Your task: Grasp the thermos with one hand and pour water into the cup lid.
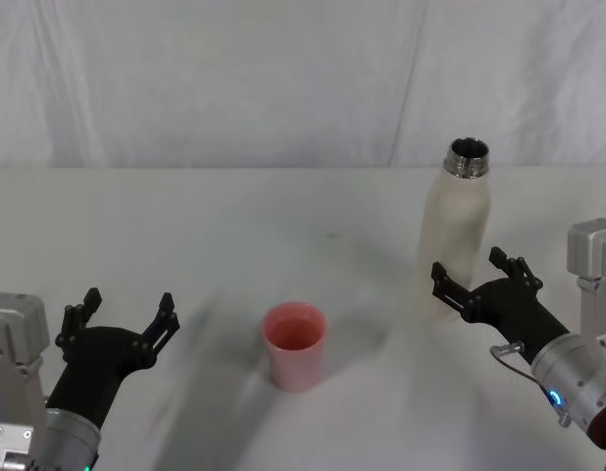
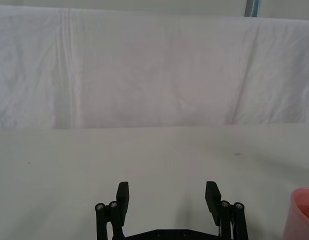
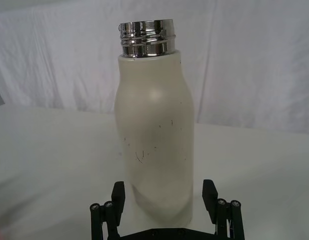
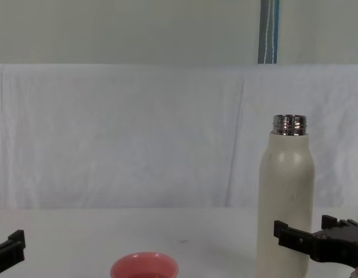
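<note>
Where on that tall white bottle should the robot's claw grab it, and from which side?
Probably the straight lower body of the thermos, approached level from the robot's side. It stands upright, and its sides narrow only near the steel neck. The right gripper, open, already lines up with that part; the left gripper sits idle.

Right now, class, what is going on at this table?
The right hand is open at the lower body of the thermos, one finger on either side, not yet closed on it. The thermos stands upright with its cap off. The pink cup lid stands apart, nearer the middle of the table. The left hand waits open, well clear of both.
</note>
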